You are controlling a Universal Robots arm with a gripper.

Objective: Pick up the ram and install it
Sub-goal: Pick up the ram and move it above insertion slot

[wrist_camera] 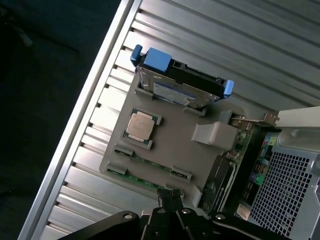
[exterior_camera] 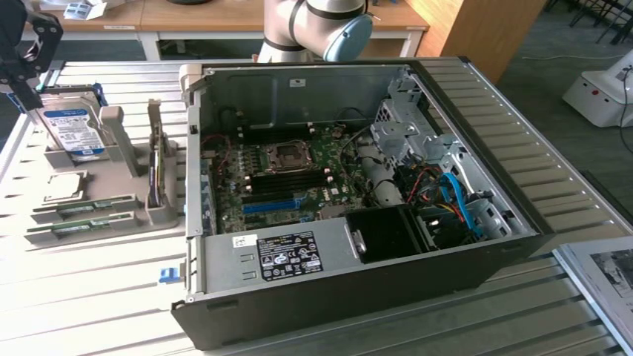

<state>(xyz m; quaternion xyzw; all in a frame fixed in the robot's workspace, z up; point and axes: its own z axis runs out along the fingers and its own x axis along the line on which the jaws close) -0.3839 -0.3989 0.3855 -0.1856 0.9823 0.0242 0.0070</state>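
The gripper [wrist_camera: 170,196] is closed and empty, poised above the grey holder [wrist_camera: 175,145] on the slatted desk [exterior_camera: 99,297]. The ram [exterior_camera: 83,208] lies in a holder slot with a second stick [exterior_camera: 79,225] just beside it, near the processor [exterior_camera: 61,185] and hard drive [exterior_camera: 71,126], beside the open computer case [exterior_camera: 296,311].

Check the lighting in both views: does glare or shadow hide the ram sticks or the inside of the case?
Exterior view: the light is uneven but the ram sticks are readable. The case interior is dimmer, darkest around the black fan shroud. Wrist view: the slatted table carries a bright sheen but no glare falls on the ram sticks. The gripper is a dark silhouette.
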